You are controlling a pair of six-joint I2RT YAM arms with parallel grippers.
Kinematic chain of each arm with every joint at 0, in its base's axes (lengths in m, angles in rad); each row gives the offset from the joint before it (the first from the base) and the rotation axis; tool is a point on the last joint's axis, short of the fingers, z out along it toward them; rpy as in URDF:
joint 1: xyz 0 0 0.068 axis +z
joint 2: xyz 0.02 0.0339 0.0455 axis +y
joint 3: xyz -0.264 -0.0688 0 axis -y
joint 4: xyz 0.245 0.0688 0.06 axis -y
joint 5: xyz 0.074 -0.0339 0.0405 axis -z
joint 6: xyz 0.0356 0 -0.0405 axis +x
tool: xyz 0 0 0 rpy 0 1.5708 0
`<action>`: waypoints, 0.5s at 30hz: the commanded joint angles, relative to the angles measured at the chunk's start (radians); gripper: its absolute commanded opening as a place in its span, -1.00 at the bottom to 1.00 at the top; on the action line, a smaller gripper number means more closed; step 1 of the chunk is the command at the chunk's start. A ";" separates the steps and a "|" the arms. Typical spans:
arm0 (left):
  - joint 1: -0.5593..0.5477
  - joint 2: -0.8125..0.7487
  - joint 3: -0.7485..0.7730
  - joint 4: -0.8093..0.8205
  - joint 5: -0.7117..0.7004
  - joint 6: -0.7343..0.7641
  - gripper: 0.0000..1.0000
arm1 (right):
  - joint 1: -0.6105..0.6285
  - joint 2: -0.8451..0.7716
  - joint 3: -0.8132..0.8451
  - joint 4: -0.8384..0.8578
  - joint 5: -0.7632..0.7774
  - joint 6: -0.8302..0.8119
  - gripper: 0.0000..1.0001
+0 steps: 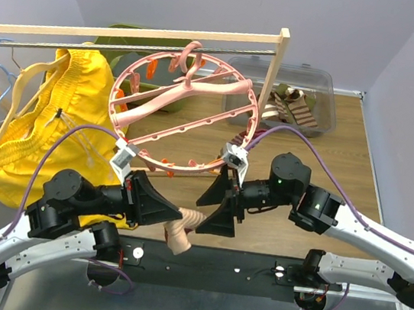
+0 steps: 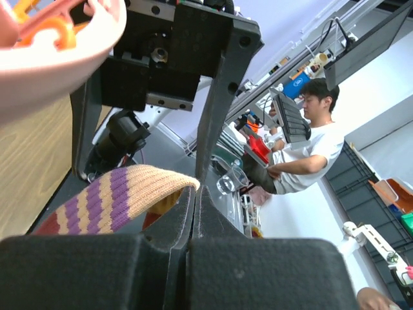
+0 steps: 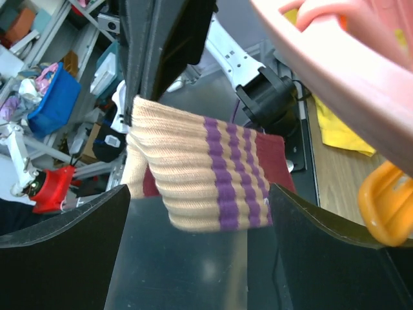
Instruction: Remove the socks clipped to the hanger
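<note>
My left pincer (image 1: 174, 216) is pressed together, clamped on one edge of the beige sock with purple stripes (image 3: 206, 171), which droops from its tips. My right pincer (image 1: 217, 207) stands wide apart just beside the left one. The sock is straight ahead of it in the gap, not gripped. The pink hanger (image 1: 251, 123) hangs above both, its lower rim close over them.

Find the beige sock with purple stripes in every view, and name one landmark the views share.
Top external: low centre, the striped sock hangs from the left gripper.
Left wrist: lower left, pinched in the shut left gripper.
Right wrist: centre, between the fingers of the open right gripper.
Shared landmark: the pink hanger, upper centre, top left, top right.
</note>
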 commanded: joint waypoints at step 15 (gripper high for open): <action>-0.002 0.034 -0.019 0.127 -0.009 -0.011 -0.51 | 0.038 -0.130 -0.135 0.005 0.269 0.088 -0.99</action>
